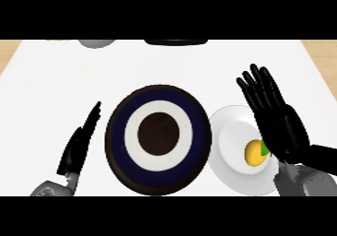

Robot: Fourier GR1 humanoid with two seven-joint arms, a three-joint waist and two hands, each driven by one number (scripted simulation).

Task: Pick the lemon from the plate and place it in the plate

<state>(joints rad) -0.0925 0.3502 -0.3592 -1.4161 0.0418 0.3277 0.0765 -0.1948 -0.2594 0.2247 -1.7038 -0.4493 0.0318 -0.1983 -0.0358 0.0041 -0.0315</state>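
Observation:
A yellow lemon [253, 152] with a green leaf tip lies on the white plate [229, 138] at the right. My right hand [280, 124] hovers over that plate's right side, fingers straight and pointing away, palm edge just beside the lemon and hiding part of it. In the middle sits a larger plate [158, 138] with a dark brown rim, navy ring, white ring and dark centre. My left hand [79, 145] rests edge-on left of the dark plate, fingers straight.
At the far edge of the white counter a grey round object [98, 43] and a dark object [176, 42] show partly. Wooden surface [7, 55] borders the counter on both sides.

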